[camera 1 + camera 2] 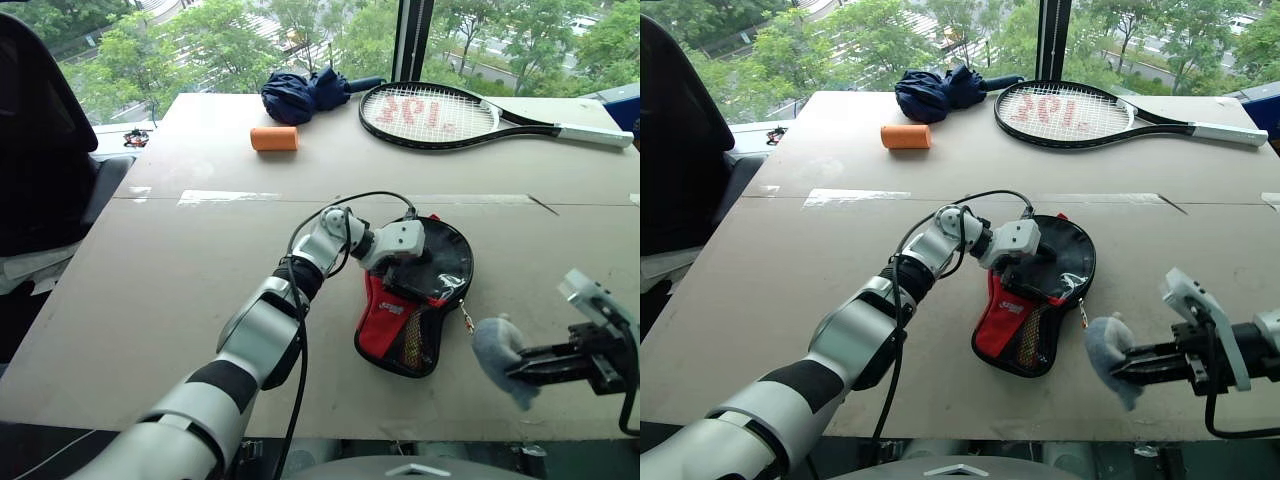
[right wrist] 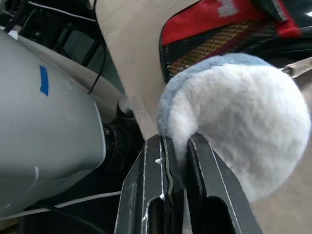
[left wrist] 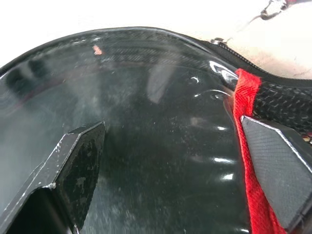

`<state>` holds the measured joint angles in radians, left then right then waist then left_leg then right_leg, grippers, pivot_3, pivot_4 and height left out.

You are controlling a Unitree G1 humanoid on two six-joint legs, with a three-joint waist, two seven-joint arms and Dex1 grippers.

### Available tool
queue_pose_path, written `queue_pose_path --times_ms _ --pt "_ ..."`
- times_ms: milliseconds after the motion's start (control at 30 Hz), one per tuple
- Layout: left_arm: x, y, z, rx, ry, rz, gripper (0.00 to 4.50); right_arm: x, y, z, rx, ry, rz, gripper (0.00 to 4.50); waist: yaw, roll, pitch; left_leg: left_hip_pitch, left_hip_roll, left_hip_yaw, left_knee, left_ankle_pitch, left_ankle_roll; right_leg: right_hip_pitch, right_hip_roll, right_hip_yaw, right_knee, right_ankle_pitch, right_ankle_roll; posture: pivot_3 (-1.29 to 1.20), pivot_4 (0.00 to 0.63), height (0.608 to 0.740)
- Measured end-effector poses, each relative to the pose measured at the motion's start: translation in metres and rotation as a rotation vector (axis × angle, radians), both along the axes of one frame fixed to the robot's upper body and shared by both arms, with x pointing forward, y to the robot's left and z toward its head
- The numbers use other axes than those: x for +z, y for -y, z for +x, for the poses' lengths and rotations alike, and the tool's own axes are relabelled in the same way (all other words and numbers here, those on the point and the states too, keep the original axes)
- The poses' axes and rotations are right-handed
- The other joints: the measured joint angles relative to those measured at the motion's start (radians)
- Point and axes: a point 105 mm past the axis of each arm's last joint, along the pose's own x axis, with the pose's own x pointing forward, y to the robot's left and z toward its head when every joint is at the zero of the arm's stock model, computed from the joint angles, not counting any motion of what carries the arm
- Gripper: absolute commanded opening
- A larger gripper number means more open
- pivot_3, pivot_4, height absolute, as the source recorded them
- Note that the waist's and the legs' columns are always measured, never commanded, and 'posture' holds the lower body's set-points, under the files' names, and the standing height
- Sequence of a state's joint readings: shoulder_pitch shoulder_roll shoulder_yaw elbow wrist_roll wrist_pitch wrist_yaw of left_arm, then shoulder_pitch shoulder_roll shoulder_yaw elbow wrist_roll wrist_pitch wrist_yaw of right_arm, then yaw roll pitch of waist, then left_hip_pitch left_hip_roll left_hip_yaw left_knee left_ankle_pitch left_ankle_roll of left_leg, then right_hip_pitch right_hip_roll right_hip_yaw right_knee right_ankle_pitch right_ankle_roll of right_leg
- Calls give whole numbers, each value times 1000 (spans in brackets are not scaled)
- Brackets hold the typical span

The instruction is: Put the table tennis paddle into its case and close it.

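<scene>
Lying flat on the desk (image 1: 180,300), the case (image 1: 415,300) is taken as the landmark; its round black end is turned toward the tennis racket (image 1: 440,115), its red panel and mesh pocket toward the desk's near edge. The glossy black cover of the case is seen over its round end, bordered by red trim. The left pincer (image 1: 405,265) is set over that round end with its fingers (image 3: 80,161) spread apart, one over the black cover and one at the red trim. Beside the case, past its chain, the grey-blue plush charm (image 1: 500,355) is clamped between the closed fingers of the right pincer (image 2: 178,161). Well beyond the case, a folded blue umbrella (image 1: 300,95) and an orange cylinder (image 1: 274,139) are placed.
</scene>
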<state>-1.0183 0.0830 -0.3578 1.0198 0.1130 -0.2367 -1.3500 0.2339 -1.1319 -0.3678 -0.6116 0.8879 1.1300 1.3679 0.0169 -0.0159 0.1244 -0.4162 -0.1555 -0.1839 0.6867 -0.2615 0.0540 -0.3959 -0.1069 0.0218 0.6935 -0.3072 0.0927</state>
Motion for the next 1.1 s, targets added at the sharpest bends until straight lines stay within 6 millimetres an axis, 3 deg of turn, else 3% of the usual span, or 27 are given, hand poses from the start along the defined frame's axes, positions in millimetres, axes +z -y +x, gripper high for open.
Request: queue_pose_path --times_ms 100,267,333,400,500,533,567,667,833,1100 --pt "-2 -3 2 20 -5 4 4500 -8 -11 -23 75 -48 14 81 -3 -5 -4 2 0 0 0 0 0 2 0 0 0 0 0 0 150 726" --pt "-4 -3 2 29 -8 2 4500 -14 -23 -37 141 -46 22 81 -3 -9 -6 3 0 -1 1 0 0 4 0 -2 0 0 0 0 150 726" --pt "-4 -3 2 29 -8 3 4500 -16 -25 -36 141 -20 16 81 -3 -10 -7 3 0 -1 1 0 0 4 0 -1 0 0 0 0 150 726" --pt "-4 -3 2 31 -10 4 4500 -17 -25 -22 94 55 20 81 -3 -12 -8 3 0 -1 1 0 0 4 0 -2 0 0 0 0 150 726" --pt "-4 -3 2 30 -11 2 4500 -17 -19 -7 47 128 14 757 -3 -12 -8 3 0 -1 0 0 0 4 0 -2 0 0 0 0 150 726" --pt "-4 -3 2 29 -11 2 4500 -11 -11 7 8 176 17 1322 -3 -12 -8 3 0 -2 0 0 0 4 0 -3 -1 0 0 0 150 726" --pt "-4 -3 1 29 -11 1 4500 5 5 23 -56 239 9 1568 -3 -12 -8 3 0 -2 0 0 0 4 0 -2 -1 0 0 0 150 726" --pt "-4 -3 1 26 -11 0 4500 24 13 39 -119 381 12 3039 -2 -12 -8 3 0 -3 0 0 0 4 0 -4 -1 0 0 0 150 726" --pt "-5 -2 0 22 -13 -2 4500 25 23 43 -172 468 0 3039 -2 -12 -8 2 0 -3 0 0 0 4 0 -4 -2 0 0 0 150 726" --pt "-5 -3 0 21 -15 4 4500 -9 30 44 -121 543 -163 3039 -4 -11 -9 3 0 -3 0 0 0 4 0 -4 -1 0 0 0 150 726"
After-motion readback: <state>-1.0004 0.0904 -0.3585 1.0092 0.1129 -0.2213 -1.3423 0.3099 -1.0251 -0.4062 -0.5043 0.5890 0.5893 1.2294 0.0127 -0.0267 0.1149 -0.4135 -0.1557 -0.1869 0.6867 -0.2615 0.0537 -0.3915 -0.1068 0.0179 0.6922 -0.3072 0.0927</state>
